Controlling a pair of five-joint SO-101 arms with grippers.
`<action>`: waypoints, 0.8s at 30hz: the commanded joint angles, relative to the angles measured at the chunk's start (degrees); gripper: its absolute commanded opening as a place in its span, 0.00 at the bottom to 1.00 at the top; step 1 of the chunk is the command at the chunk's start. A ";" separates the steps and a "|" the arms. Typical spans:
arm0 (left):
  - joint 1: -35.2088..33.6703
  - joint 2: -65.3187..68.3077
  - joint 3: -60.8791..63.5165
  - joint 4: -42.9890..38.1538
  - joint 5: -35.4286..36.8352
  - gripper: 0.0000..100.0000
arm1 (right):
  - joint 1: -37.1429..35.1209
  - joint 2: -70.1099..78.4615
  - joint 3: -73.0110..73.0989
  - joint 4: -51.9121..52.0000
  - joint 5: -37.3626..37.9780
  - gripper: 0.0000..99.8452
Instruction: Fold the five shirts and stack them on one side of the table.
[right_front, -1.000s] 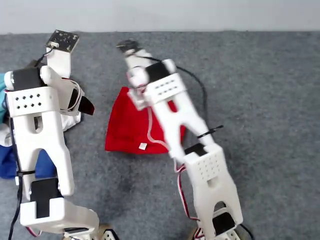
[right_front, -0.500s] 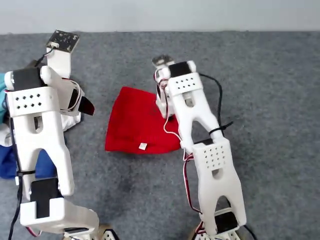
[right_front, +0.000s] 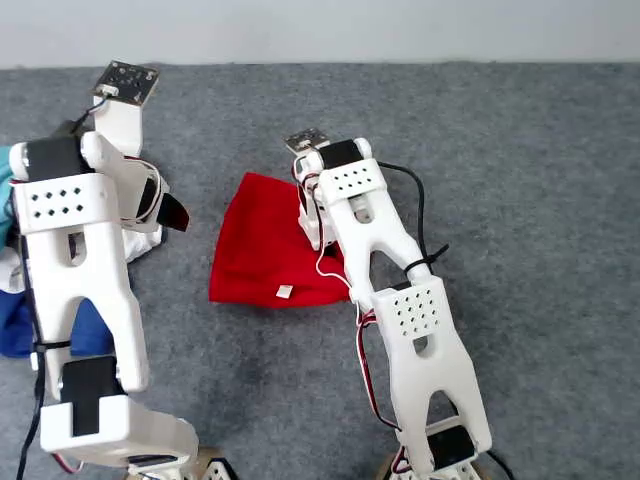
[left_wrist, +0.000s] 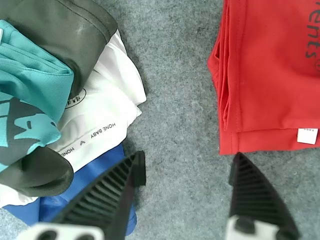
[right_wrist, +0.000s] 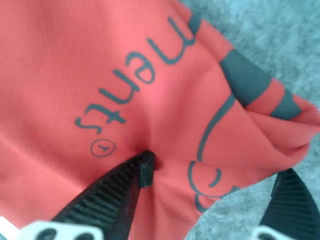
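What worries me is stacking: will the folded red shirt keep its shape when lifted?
Probably not: the red shirt puckers under a finger of the right gripper, so seems floppy. Its loose layered edges would likely fall open. Thin fabric, probably light.

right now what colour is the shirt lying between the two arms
The shirt is red with dark lettering, clearest in the right wrist view.
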 joint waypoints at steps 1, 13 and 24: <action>0.00 -2.55 1.80 0.53 0.53 0.27 | -0.40 2.15 0.26 -0.48 -0.26 0.29; 0.00 -2.55 6.11 0.35 0.53 0.27 | 0.66 1.98 0.18 0.84 -0.26 0.00; 0.00 -2.55 6.20 0.35 0.53 0.27 | 13.93 2.33 -15.82 4.88 -0.26 0.01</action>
